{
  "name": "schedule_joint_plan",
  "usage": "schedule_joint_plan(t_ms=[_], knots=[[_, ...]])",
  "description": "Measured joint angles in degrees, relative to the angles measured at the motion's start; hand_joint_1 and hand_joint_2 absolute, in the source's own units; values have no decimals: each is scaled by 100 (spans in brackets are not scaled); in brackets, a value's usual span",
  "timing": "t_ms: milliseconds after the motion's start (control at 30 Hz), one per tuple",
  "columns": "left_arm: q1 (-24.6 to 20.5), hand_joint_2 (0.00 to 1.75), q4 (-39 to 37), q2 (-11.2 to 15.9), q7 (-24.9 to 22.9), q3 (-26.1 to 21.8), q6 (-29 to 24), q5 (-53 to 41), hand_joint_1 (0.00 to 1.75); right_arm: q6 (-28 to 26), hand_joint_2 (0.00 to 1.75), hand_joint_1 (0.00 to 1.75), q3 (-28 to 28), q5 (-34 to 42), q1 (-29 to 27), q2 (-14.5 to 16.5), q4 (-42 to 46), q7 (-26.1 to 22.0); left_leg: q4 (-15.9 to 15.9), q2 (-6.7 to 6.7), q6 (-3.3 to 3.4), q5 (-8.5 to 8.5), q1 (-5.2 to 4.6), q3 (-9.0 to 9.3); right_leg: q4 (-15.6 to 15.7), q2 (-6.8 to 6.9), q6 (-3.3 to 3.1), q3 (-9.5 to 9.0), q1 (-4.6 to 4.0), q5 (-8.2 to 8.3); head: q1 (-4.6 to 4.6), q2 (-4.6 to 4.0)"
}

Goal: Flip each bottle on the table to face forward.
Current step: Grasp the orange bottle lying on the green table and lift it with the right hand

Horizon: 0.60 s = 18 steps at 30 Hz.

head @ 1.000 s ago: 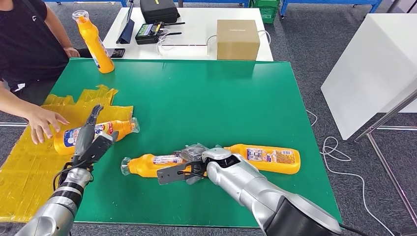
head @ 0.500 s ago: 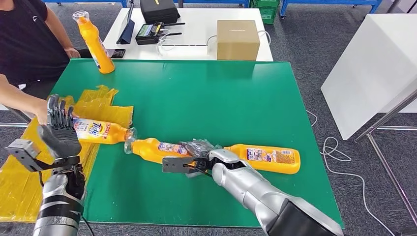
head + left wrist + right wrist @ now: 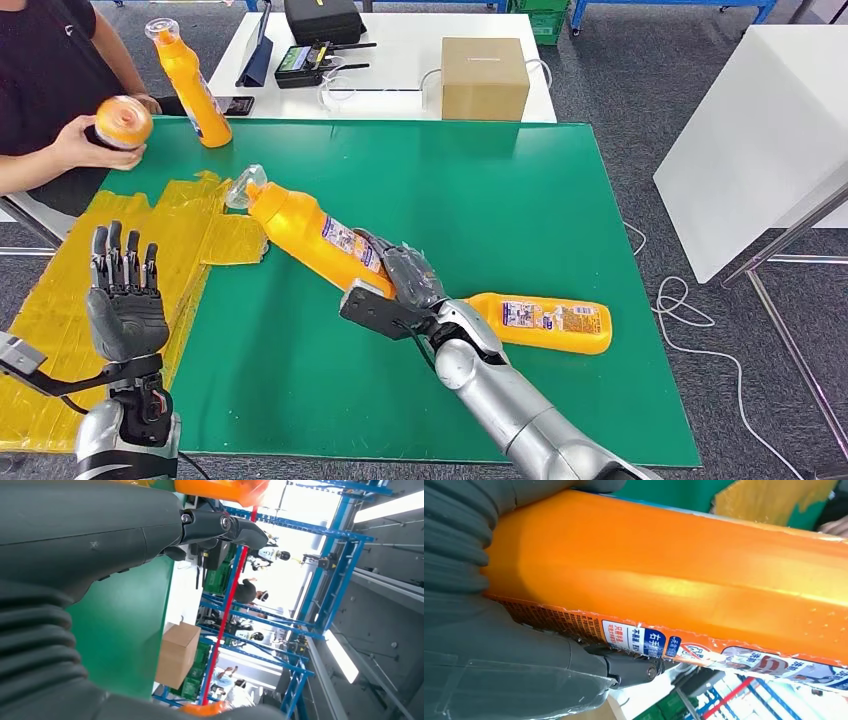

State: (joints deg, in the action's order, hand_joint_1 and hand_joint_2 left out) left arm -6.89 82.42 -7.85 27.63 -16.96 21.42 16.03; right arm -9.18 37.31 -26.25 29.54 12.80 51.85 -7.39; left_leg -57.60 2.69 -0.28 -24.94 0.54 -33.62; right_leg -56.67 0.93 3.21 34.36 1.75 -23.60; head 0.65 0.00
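The right hand (image 3: 400, 285) grips an orange bottle (image 3: 310, 228) near its base and holds it tilted above the green table (image 3: 480, 190), clear cap toward the yellow plastic sheet (image 3: 60, 290). A second orange bottle (image 3: 545, 322) lies flat just beside that wrist. A third (image 3: 190, 85) stands at the table's far left corner. The left hand (image 3: 125, 300) is raised, fingers apart, holding nothing. A person's hand (image 3: 85, 145) holds another bottle (image 3: 122, 122).
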Motion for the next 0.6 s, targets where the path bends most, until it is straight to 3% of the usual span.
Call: schedule_joint_plan(t_ms=[600], knots=[[57,175,136,-70,-9,-2,1,17,0,2,175,175,-180,-9,-157,-38,384,1,0,0,0,0,0,-1,0,0,0,0,0,0,0,0]])
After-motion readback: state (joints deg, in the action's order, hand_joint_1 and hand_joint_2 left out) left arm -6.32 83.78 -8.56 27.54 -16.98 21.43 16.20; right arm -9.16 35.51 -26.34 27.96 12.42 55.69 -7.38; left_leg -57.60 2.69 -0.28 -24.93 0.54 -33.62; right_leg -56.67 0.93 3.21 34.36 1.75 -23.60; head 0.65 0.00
